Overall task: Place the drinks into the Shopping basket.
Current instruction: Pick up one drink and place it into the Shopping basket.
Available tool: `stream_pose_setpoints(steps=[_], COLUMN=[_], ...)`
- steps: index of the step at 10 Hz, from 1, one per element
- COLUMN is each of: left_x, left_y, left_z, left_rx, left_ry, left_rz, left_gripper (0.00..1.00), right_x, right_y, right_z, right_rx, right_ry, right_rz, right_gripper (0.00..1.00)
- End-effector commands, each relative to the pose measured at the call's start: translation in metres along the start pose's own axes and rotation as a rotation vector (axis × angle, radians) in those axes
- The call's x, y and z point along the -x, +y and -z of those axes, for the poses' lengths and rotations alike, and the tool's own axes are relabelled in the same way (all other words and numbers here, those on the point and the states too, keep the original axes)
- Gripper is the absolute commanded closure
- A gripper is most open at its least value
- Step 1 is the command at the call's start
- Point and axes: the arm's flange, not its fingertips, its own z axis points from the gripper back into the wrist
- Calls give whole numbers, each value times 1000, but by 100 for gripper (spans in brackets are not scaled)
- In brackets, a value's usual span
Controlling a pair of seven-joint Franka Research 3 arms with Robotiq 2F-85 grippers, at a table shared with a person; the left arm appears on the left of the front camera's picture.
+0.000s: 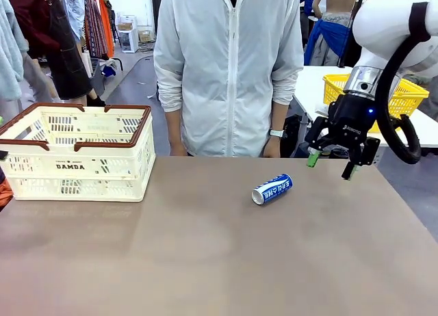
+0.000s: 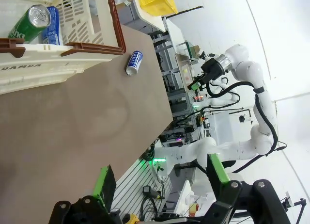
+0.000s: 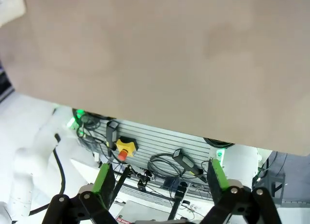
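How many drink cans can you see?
3. One blue and white can lies on its side on the table; a green can and a second blue can sit inside the shopping basket. More may be hidden in the basket.

We read "DAMDA" in dark capitals on the near side wall of the Shopping basket [image 1: 70,166], under a finer line of print that we cannot make out. In the left wrist view the same word stands upright. The blue and white can [image 1: 272,189] lying on the table [image 1: 205,261] carries white lettering that we cannot decipher. The green can [image 2: 29,24] inside the basket shows white markings, unreadable. The small white print on the body of the right end effector [image 1: 331,165] is too small for us to read.
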Motion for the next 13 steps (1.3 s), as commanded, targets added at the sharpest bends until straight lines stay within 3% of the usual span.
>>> stream_pose_setpoints(steps=[1, 3, 6, 8, 9, 10, 12, 13], left_x=[2, 2, 2, 2, 2, 2, 2, 2], left_y=[-2, -2, -2, -2, -2, -2, -2, -2], left_z=[0, 0, 0, 0, 0, 0, 0, 0], left_rx=[13, 13, 13, 13, 13, 13, 13, 13], left_ry=[-12, -12, -12, -12, -12, -12, -12, -12], left_rz=[-5, -5, -5, -5, -5, -5, -5, -5], left_gripper=[0, 0, 0, 0, 0, 0, 0, 0], right_x=[-35, -81, -141, -158, -144, -158, -160, -167], right_y=[18, 43, 46, 36, 32, 36, 29, 28], right_z=[11, 35, 68, 76, 67, 81, 74, 74], right_rx=[61, 95, 225, 244, 220, 218, 216, 199], right_ry=[-6, -24, -147, -253, -252, -189, -219, -215], right_rz=[-121, 127, 45, 52, 64, 11, 21, -316], right_gripper=[0, 0, 0, 0, 0, 0, 0, 0])
